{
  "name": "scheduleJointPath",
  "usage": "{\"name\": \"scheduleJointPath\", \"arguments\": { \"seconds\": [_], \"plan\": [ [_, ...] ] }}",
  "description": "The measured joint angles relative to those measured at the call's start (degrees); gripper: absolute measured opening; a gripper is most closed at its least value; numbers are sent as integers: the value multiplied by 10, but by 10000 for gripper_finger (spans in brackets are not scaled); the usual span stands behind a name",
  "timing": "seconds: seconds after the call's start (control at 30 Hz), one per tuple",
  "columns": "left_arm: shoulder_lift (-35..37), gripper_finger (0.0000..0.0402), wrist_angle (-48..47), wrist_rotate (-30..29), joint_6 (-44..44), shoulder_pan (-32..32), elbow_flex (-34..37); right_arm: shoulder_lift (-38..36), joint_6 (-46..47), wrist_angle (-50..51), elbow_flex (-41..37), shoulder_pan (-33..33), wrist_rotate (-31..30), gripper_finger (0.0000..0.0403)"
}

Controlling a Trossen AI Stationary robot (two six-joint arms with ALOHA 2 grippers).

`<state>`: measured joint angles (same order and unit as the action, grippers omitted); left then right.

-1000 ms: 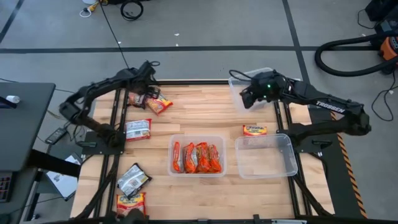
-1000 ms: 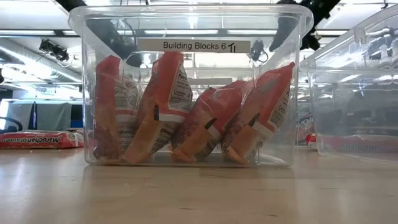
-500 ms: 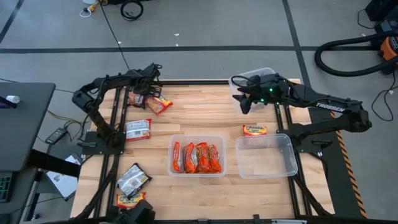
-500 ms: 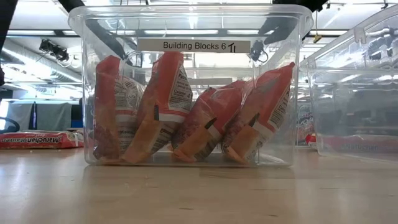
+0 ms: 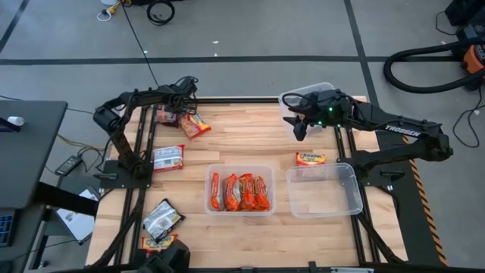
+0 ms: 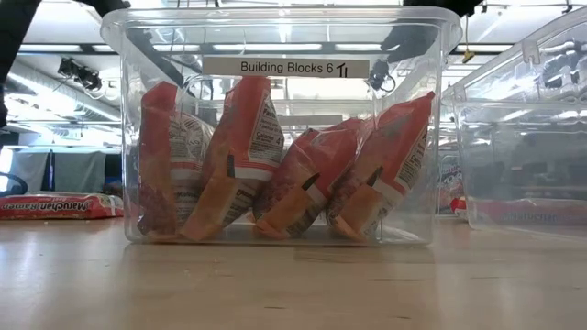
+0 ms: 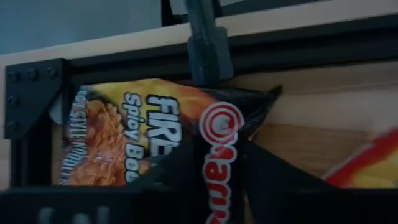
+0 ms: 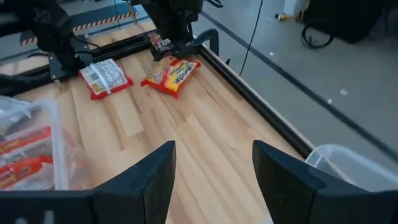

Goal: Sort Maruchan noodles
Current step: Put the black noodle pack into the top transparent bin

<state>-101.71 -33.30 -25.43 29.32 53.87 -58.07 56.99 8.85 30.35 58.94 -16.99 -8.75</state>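
On the surface (image 5: 242, 144), the left tool (image 5: 176, 114) sits at the far left corner, down on a dark packet (image 7: 155, 134) printed with flames that lies against the black frame rail (image 7: 298, 43) there. Its fingers straddle the packet in the left wrist view, but whether they have clamped onto the wrapper cannot be told. Just beside that packet, toward the middle, lies a yellow-red packet (image 5: 195, 127). Along the left edge, nearer the middle of its length, rests a silver-white packet (image 5: 168, 157) with red ends. At the near left corner lie another silver-white packet (image 5: 163, 218) and a yellow-red packet (image 5: 158, 243), close together.

In the middle of the surface, toward the near edge, stands a clear bin (image 5: 240, 168) holding orange-red packets (image 5: 240, 192) set on edge in a row; in the low view its label reads "Building Blocks 6" and the packets lean against one another.

To the right of it, a second clear bin (image 5: 356, 189) stands at the right edge. Just beyond it lies one yellow-red packet (image 5: 310, 158), flat on the wood.

The right tool (image 5: 297, 125) hangs above the far right corner, its fingers (image 8: 149, 180) spread apart with nothing between them. A third clear bin (image 5: 292, 97) lies beneath it at that corner.
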Motion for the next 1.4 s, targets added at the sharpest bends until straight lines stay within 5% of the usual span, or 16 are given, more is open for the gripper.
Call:
{"name": "scheduleJointPath", "arguments": {
  "seconds": [0.2,0.63,0.9,1.13,1.4],
  "plan": [
    [18,11,-48,32,-2,1,-23,0,-66,-17,0,-5,0,217],
    [158,3,-127,135,56,-21,-129,2,-153,-44,0,-39,46,217],
    [220,1,11,183,190,-105,-130,61,-101,-171,0,-35,68,227],
    [219,1,150,188,210,-197,-130,167,-147,-260,0,5,107,296],
    [219,1,237,154,204,-240,-131,268,-89,-457,0,40,-54,349]
  ]
}}
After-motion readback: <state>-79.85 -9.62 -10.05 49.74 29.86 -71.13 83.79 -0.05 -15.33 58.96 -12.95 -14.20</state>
